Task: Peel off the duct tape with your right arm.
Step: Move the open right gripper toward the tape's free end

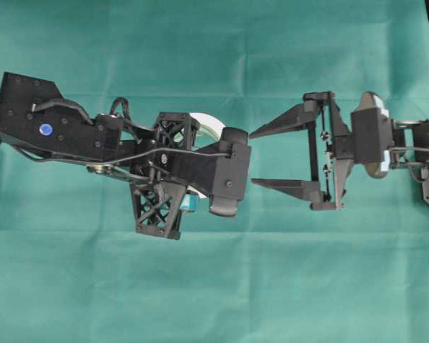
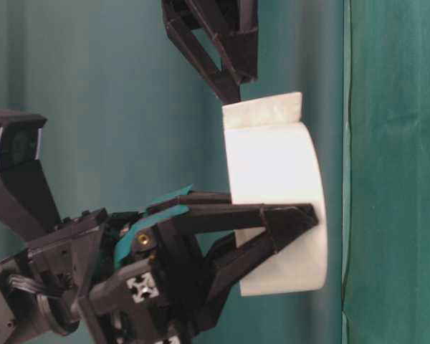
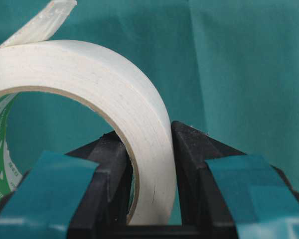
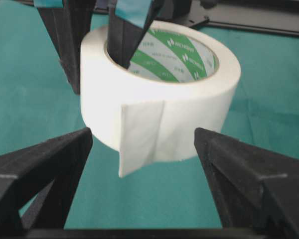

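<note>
Holding my right tool (image 4: 142,164) wide apart, I face the duct tape (image 4: 159,94) at twelve o'clock, clamped through its wall by my left tool (image 3: 152,164) above the surface (image 1: 214,286). The roll looks light and stiff; the limp tab (image 4: 139,139) is where I'd pinch.

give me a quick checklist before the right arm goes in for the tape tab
1. Duct tape held firm: ok. The left gripper is shut on the roll's wall, one finger inside the core.
2. Roll lifted off the green cloth: ok.
3. Loose tab facing the right arm: ok, it hangs free off the roll's near face.
4. Right gripper open: ok, jaws wide apart.
5. Tab lined up between the jaws: ok in the right wrist view.
6. Tab stuck back down or free to pinch: free to pinch.
</note>
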Available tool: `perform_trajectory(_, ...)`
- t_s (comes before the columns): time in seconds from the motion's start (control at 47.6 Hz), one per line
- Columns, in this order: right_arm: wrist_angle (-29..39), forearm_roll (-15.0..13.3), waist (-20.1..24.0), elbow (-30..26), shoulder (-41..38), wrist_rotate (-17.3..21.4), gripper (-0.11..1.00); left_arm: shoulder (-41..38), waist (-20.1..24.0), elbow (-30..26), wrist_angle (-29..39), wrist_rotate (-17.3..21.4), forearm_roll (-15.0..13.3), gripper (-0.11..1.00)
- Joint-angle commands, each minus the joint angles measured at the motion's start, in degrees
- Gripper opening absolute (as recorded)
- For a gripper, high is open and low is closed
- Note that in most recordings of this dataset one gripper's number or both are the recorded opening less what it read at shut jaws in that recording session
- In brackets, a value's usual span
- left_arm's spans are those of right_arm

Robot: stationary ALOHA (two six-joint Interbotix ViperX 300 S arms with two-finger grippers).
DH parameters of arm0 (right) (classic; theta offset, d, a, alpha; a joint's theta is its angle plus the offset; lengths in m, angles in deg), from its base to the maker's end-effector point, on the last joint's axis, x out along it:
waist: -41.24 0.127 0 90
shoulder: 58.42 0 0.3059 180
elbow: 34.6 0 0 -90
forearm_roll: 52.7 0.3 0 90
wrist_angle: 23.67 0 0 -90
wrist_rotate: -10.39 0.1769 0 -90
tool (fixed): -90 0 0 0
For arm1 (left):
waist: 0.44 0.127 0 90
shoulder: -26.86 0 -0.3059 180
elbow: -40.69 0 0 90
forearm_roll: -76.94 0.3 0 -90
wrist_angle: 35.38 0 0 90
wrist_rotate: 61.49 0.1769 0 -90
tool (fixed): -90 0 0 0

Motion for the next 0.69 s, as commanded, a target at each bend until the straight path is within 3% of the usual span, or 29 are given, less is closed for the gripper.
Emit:
perform_trajectory(0.0,-0.79,0.00,0.26,-1.85,-0.26,0.09,0.72,0.88,0.09,-1.93,-0.44,0.09,0.26,0.20)
perform_trajectory(0.672,-0.97,1.05,-2.81,-2.55,-2.99,0.09,0.72,1.14,-0.44,-1.58,-0.18,0.00,0.18,0.20)
